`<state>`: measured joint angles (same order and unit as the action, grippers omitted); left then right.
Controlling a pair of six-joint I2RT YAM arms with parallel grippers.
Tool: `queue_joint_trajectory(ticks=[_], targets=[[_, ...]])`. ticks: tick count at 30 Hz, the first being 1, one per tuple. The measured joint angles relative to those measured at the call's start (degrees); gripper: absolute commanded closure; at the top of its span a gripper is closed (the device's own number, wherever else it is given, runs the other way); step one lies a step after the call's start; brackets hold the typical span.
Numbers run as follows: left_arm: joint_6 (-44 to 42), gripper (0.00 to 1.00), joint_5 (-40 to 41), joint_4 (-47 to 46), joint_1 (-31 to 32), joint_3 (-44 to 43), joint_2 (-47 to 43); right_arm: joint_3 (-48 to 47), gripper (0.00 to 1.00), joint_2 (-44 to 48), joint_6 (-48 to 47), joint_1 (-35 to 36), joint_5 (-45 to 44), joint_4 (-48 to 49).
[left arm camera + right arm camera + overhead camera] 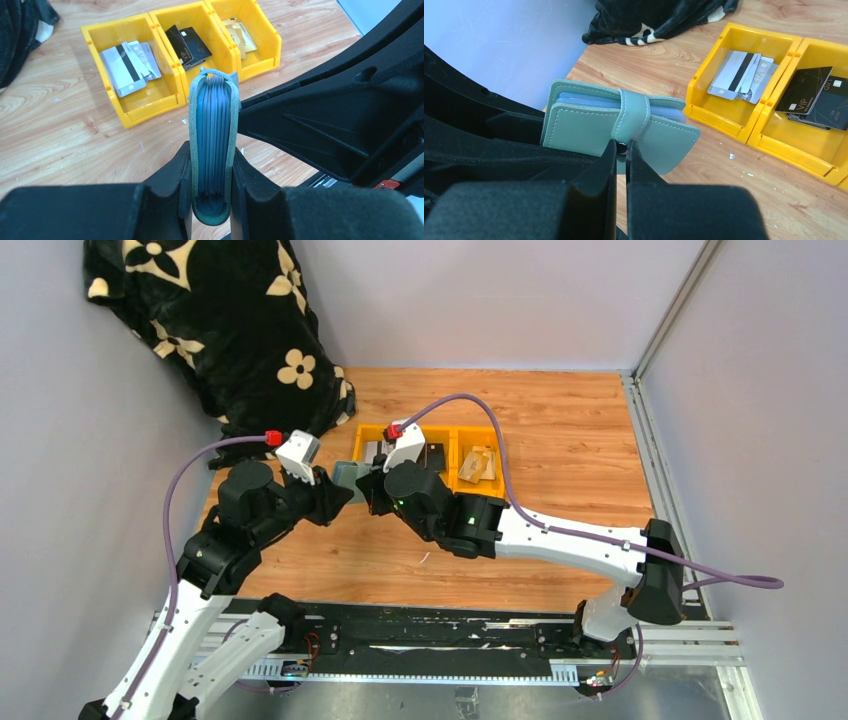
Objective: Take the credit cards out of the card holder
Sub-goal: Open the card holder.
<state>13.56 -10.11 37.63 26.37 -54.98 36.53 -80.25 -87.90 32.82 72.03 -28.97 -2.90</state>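
Note:
The grey-green card holder (214,130) hangs above the table, its spine clamped in my left gripper (212,165), which is shut on it. In the left wrist view its blue-grey inner pockets show edge on; I cannot make out the credit cards inside them. In the right wrist view the card holder (579,125) is folded, with its closing tab (631,117) wrapped over the edge. My right gripper (622,147) is shut on the end of that tab, at the snap. From above, both grippers meet at the card holder (350,478) in front of the bins.
Three joined yellow bins (357,432) sit just behind the grippers: white cards (127,62) in the left one, black cards (187,45) in the middle, gold cards (240,35) in the right. A black flowered blanket (220,320) lies at the back left.

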Motion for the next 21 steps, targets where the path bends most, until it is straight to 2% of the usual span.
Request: queue_joint_trajectory(ticks=[15, 18, 21], targets=[[-1.2, 1.00, -3.5, -1.5, 0.8, 0.0, -0.2, 5.6, 1.00, 6.2, 1.1, -0.3, 1.7, 1.3], [-1.6, 1.00, -3.8, 0.3, 0.8, 0.0, -0.6, 9.6, 1.00, 9.3, 3.5, -4.0, 4.9, 2.5], [-2.3, 1.00, -6.3, 1.2, 1.4, 0.0, -1.0, 16.6, 1.00, 13.5, 8.0, -11.3, 14.4, 8.9]])
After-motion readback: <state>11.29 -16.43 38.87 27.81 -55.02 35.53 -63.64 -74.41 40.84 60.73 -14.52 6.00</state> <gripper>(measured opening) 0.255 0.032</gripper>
